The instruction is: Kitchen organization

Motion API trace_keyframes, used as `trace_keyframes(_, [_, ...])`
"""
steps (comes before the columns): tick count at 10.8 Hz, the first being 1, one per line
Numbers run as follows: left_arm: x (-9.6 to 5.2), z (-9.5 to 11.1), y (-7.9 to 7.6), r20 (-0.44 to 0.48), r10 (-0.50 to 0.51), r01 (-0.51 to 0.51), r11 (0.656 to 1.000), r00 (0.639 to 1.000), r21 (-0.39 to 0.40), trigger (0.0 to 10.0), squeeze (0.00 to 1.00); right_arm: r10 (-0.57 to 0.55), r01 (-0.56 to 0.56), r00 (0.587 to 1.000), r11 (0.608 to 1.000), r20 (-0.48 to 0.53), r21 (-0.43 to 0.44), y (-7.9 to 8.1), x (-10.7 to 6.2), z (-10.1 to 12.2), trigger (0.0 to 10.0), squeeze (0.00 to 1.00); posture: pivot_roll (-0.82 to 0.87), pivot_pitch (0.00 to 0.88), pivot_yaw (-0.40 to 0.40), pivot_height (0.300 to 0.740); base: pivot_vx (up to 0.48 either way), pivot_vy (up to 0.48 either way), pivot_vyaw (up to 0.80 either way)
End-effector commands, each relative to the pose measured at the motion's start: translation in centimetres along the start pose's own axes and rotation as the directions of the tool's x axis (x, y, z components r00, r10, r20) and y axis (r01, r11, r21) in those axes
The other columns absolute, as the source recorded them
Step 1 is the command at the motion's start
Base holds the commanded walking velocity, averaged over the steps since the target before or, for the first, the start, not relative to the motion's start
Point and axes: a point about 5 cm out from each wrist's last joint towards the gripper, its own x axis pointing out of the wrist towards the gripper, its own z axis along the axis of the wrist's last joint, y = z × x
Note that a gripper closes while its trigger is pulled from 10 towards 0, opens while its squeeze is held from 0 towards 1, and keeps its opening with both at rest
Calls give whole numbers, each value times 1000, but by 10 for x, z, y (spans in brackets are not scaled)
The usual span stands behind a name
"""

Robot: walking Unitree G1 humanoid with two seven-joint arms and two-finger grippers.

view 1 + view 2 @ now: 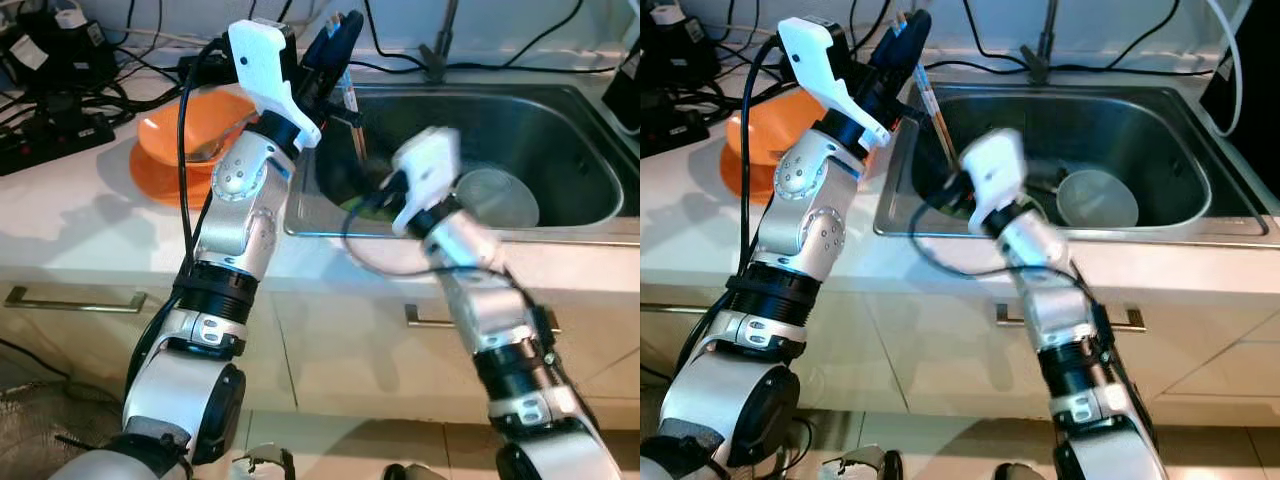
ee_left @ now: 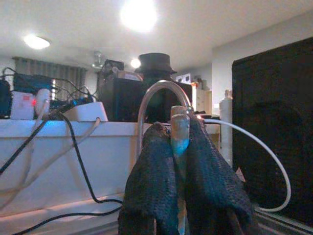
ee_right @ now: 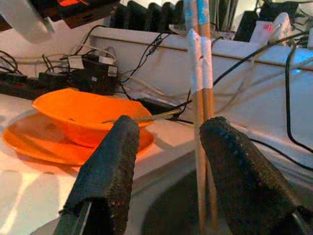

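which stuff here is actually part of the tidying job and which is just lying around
Part of the job:
- pair of taped wooden chopsticks, pinched in the left gripper
- right gripper, open, beside the chopsticks
- orange bowl with a spoon on the orange plate
- grey bowl in the steel sink

Lying about:
- black power strip and cables
- tap

The left gripper (image 2: 180, 147) has its two black fingers (image 2: 151, 181) pressed together on a pair of chopsticks (image 2: 179, 128), with a curved faucet (image 2: 156, 90) just beyond the fingertips and cables (image 2: 73, 142) trailing along the white wall behind.
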Motion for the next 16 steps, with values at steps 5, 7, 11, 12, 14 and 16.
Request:
trace_keyframes(5, [-4, -2, 1, -20, -16, 15, 1000, 1000, -26, 10000, 0, -44, 44, 999, 997, 9, -59, 0, 11, 6, 10000, 0, 12, 0, 44, 740, 0, 0, 0])
trace_keyframes(7, [-4, -3, -4, -37, -43, 42, 998, 998, -42, 10000, 0, -94, 92, 995, 994, -34, -52, 1, 12, -4, 10000, 0, 17, 0, 50, 740, 0, 0, 0])
trace_keyframes(11, [-3, -4, -13, -44, -82, 78, 994, 996, -80, 10000, 0, -199, 195, 976, 979, -86, -56, -3, 16, -17, 10000, 0, 24, 0, 53, 740, 0, 0, 0])
trace_keyframes(12, [-6, -6, -10, -53, -67, 63, 995, 996, -81, 10000, 0, -269, 265, 959, 963, -88, -58, -12, 16, -16, 10000, 0, 21, 0, 55, 740, 0, 0, 0])
trace_keyframes(14, [-10, -6, -4, -54, -27, 24, 998, 998, -56, 10000, 0, -380, 380, 925, 924, 3, -38, -34, 15, 0, 10000, 0, 24, 0, 52, 740, 0, 0, 0])
trace_keyframes(16, [-10, -4, -2, -42, -9, 7, 999, 999, -47, 10000, 0, -426, 429, 902, 903, 70, -28, -45, 18, 14, 10000, 0, 27, 0, 43, 740, 0, 0, 0])
